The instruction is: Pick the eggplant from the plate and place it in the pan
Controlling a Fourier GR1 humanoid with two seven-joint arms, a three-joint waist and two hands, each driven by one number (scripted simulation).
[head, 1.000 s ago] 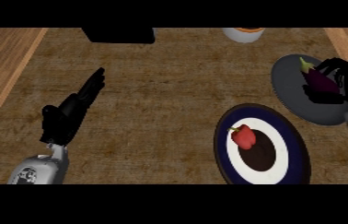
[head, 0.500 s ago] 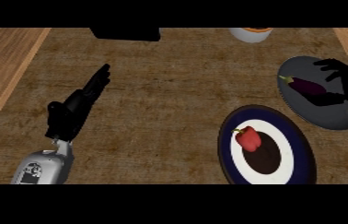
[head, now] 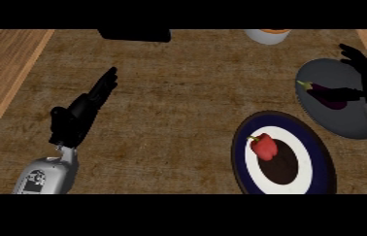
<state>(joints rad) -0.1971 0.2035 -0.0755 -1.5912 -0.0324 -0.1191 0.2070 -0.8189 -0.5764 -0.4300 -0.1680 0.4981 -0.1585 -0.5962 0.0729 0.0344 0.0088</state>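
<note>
The eggplant (head: 328, 93) lies in the pan (head: 331, 121), just under the right robot hand (head: 354, 60), whose fingers are spread wide.

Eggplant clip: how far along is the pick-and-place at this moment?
Nearly finished. The eggplant lies in the grey pan, off the plate, which holds only a red pepper. The right hand shows open just over the eggplant; clearing it away remains. The left hand rests open on the counter's left.

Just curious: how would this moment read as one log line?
eggplant: in pan | right robot hand: open above it | left robot hand: open, resting | red pepper: on plate
</note>
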